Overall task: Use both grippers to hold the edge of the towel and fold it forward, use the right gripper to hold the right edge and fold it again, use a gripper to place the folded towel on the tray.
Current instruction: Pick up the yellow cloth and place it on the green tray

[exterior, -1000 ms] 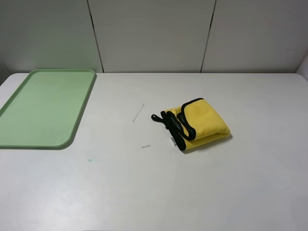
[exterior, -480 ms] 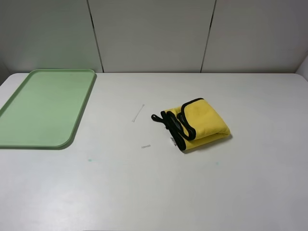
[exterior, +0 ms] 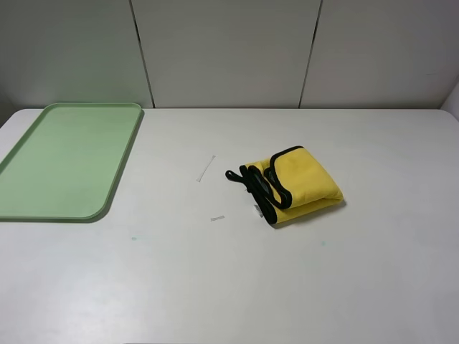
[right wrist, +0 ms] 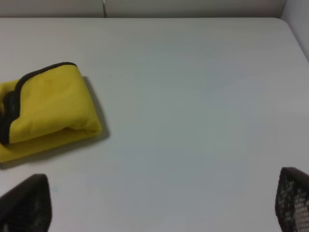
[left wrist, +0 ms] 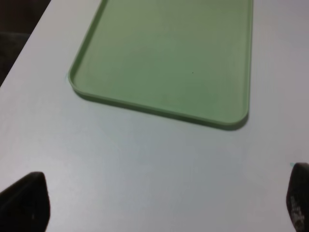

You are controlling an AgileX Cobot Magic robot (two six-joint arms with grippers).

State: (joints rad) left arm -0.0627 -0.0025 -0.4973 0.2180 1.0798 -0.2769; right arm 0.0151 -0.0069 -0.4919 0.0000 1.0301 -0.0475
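Observation:
The towel (exterior: 300,182) lies bunched and folded into a thick yellow bundle right of the table's middle, with the edge of the towel (exterior: 275,188), a black binding, curling along its left side. It also shows in the right wrist view as the towel (right wrist: 48,106). The tray (exterior: 64,158) lies at the far left, pale green and bare, and the left wrist view shows the tray (left wrist: 169,53) too. My left gripper (left wrist: 161,200) is open above bare table near the tray's near end. My right gripper (right wrist: 158,200) is open, nearer than the towel and to its right. Neither arm appears in the high view.
Two small white strips (exterior: 206,168) (exterior: 217,218) lie on the white table (exterior: 229,287) between tray and towel. Grey wall panels (exterior: 229,50) stand behind the table. The table's left edge (left wrist: 26,43) shows in the left wrist view.

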